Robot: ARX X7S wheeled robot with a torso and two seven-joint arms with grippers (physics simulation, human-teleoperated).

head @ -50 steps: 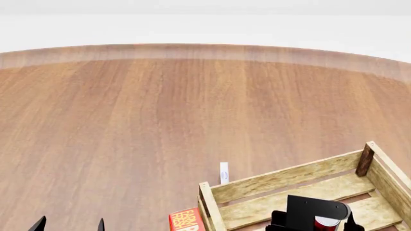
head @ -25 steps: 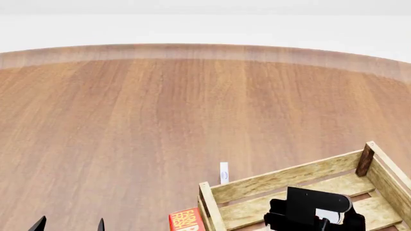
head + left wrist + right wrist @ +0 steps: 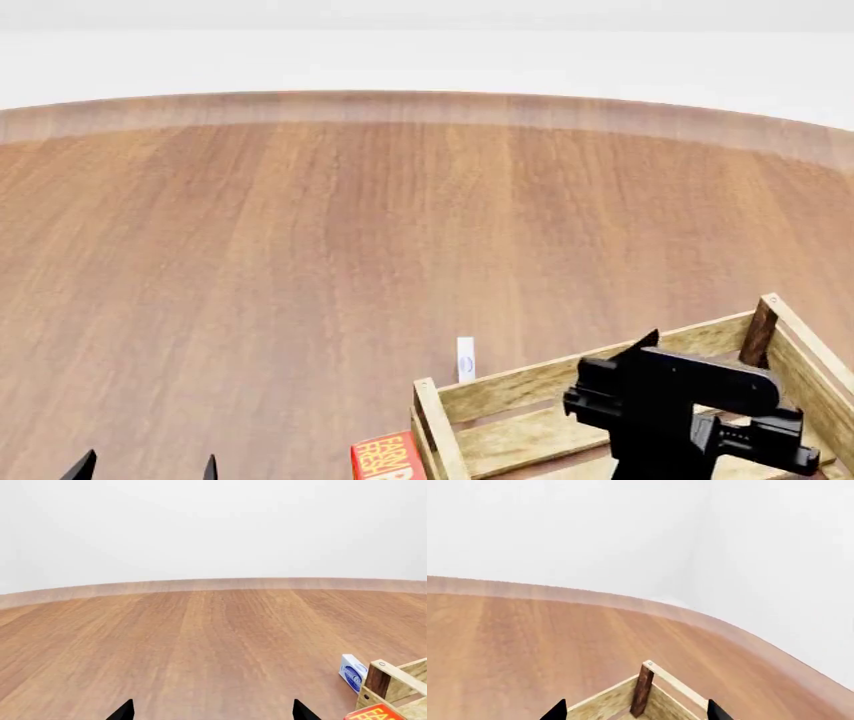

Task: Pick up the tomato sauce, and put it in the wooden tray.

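Wood tabletop (image 3: 267, 250) is carrying the wooden tray (image 3: 534, 385). Right gripper (image 3: 635, 711) is hovering above tray, fingers spread, empty, likely post-drop. Tomato sauce isn't showing, possibly behind arm. Left gripper (image 3: 212, 711) is idling open.

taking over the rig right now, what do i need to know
Left hand: open, empty, low over the table, clear of the tray.
Right hand: open, empty, above the tray.
Tomato sauce: not visible in any view; possibly in the tray, hidden behind the right arm.
Done: placement unconfirmed.
Left: check that it sits in the tray, then pull the right arm back.
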